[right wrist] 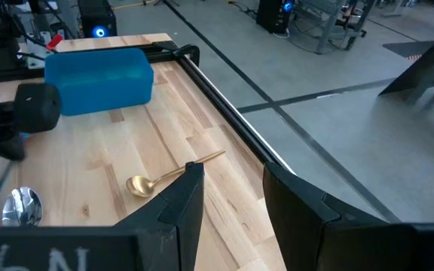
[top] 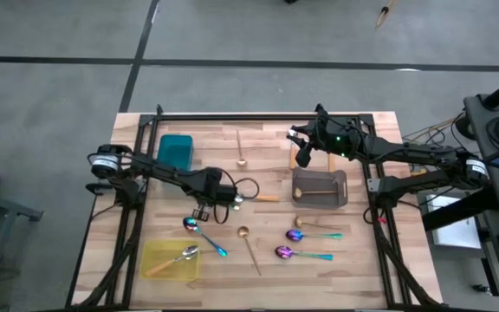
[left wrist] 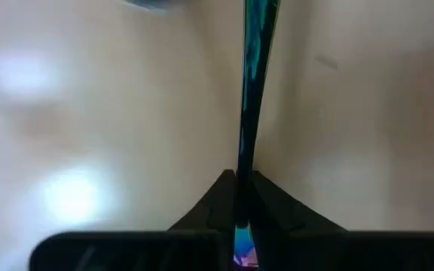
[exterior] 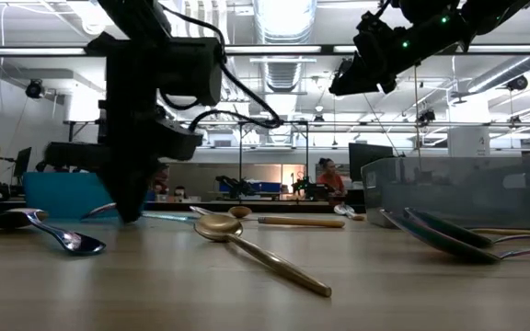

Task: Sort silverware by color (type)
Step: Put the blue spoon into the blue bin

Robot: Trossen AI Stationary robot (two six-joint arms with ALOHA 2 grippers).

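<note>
- The left gripper (top: pixel 200 212) is down at the desk (top: pixel 362 269), its jaws pinched tight on the thin teal handle of an iridescent spoon (top: pixel 204 237); in the left wrist view that handle (left wrist: pixel 251 98) runs straight out from between the closed fingertips.
- Judged from this, the step in hand is the pick-up of that blue-purple spoon. The next move calls for a clean lift and a carry to the teal tray (top: pixel 175 152) behind the arm, if that is where this colour goes.
- The held spoon is slim and glossy, its bowl under the left arm, away from the yellow tray (top: pixel 171 262), which holds an orange-handled spoon (top: pixel 177 258).
- A gold spoon (top: pixel 249 244) lies mid-desk, and two more teal-handled spoons (top: pixel 306 244) sit to its right.
- The right gripper (top: pixel 302 139) waits above the grey tray (top: pixel 320 189), jaws apart and holding nothing.
</note>
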